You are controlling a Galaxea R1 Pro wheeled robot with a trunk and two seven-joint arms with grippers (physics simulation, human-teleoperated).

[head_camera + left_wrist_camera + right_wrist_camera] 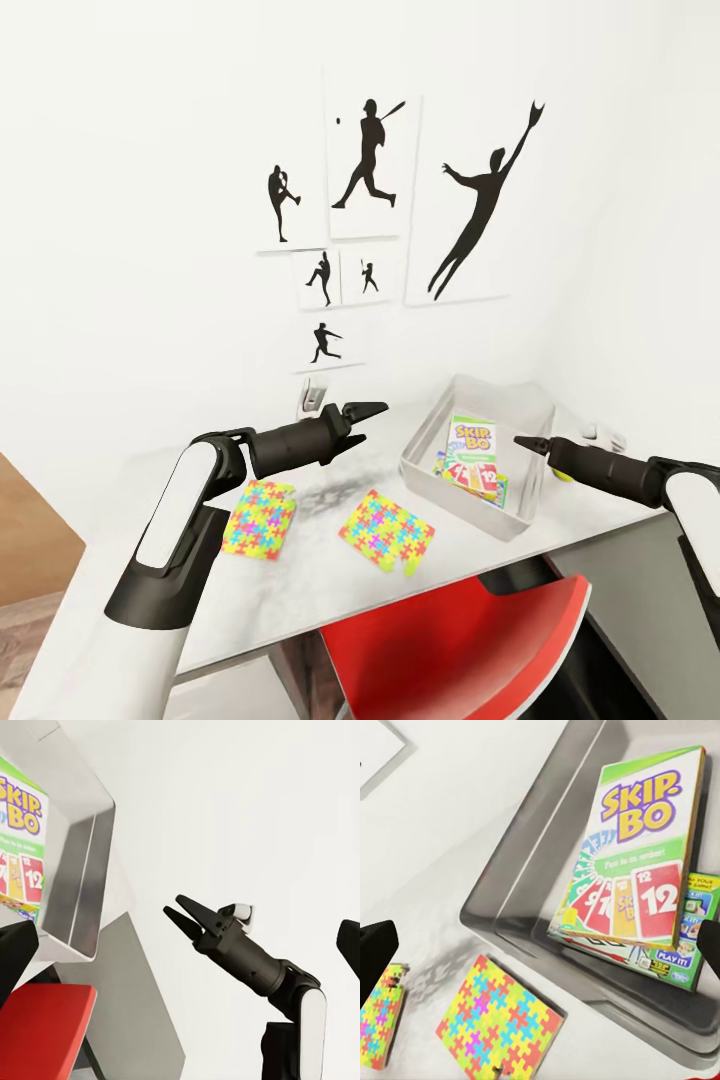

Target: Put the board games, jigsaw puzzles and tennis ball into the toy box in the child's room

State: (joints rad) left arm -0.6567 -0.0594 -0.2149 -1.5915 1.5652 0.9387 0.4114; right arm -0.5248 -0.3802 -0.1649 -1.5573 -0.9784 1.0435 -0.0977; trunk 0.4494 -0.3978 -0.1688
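The toy box (421, 467) stands on the table (300, 600) at the right. A Skip-Bo board game (470, 441) lies inside it on top of a green-edged board game (688, 947). Two jigsaw puzzles (262, 520) (386, 530) lie flat on the table to the left of the box. My left gripper (368, 421) hovers open above the table, left of the box, with nothing in it. Over the box's right rim, my right gripper (527, 443) is open and empty too. A yellow-green bit of the tennis ball (566, 476) peeks from behind the right arm.
A red chair (470, 650) is tucked under the table's front edge. Black baseball-player prints (370, 170) hang on the white wall behind. A small white fixture (312, 397) sits at the wall behind the left gripper. Wood floor (30, 540) shows at the left.
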